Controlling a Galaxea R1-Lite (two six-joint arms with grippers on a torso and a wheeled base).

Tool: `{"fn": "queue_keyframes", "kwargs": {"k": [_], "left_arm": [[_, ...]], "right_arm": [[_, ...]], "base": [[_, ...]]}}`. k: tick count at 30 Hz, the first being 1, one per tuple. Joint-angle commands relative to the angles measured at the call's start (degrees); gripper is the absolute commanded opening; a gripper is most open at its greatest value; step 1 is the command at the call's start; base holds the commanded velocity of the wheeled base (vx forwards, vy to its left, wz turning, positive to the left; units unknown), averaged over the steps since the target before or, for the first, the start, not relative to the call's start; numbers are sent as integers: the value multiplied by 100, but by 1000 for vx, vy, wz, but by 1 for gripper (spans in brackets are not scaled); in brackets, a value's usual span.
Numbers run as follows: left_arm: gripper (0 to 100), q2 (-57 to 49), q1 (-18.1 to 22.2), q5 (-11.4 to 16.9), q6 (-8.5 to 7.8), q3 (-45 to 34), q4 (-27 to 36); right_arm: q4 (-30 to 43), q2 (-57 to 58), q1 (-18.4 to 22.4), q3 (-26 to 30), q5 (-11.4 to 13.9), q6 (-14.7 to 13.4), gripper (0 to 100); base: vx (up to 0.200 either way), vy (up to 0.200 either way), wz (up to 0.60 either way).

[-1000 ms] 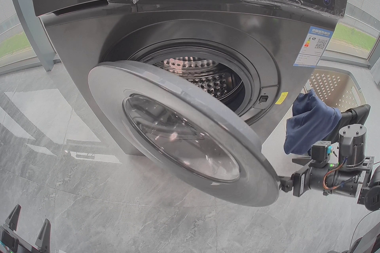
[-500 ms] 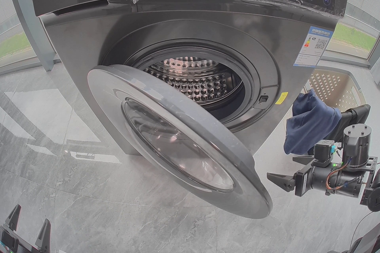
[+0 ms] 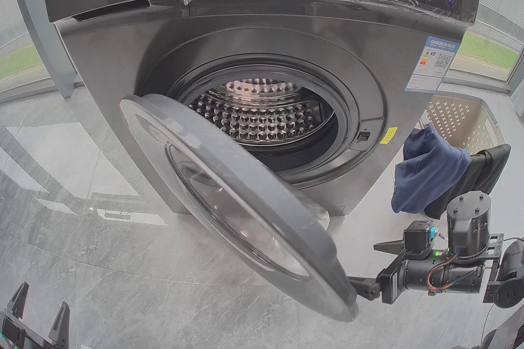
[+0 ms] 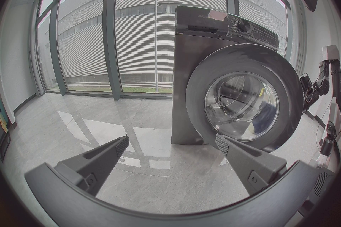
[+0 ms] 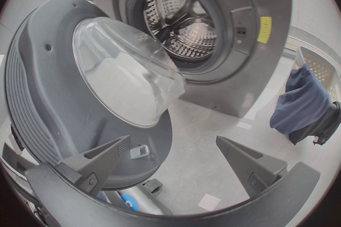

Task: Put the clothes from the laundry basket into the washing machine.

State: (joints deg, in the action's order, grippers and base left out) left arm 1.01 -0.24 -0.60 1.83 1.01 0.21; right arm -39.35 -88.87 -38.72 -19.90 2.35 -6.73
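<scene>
Right tool (image 3: 370,267), jaws apart and empty, beside open door (image 3: 234,192) edge; clothes (image 3: 428,170) draped over laundry basket (image 3: 464,118) rim, just beyond and right of it; left tool (image 3: 38,306), likewise open, well apart at near left.

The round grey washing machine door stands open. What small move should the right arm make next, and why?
Probably keep pushing the round grey door further open with the open right gripper: it still stands partly in front of the steel drum.
</scene>
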Motion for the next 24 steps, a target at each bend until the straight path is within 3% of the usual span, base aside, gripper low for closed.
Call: {"fn": "queue_keyframes", "kwargs": {"k": [1, 6, 9, 13, 18, 24], "left_arm": [[100, -84, -2, -2, 2, -84, -3], [100, -84, -2, -2, -7, -84, -3], [100, -84, -2, 7, -7, -84, -3], [100, -84, -2, 16, -16, -84, -3], [100, -84, -2, 16, -7, -84, -3], [100, -84, -2, 16, -7, -84, -3]], "right_arm": [[-2, 195, -409, 21, -7, -153, 100], [6, 247, -321, 21, -24, -215, 100], [6, 177, -39, -76, -253, -206, 100], [-2, -69, 136, -243, -350, -197, 100], [-2, -298, -13, -348, -367, -197, 100], [-11, -403, -514, -384, -314, -250, 100]], "base": [[0, 0, 0], [0, 0, 0], [0, 0, 0], [-200, 0, 0], [-200, 0, 0], [0, 0, 0]]}}
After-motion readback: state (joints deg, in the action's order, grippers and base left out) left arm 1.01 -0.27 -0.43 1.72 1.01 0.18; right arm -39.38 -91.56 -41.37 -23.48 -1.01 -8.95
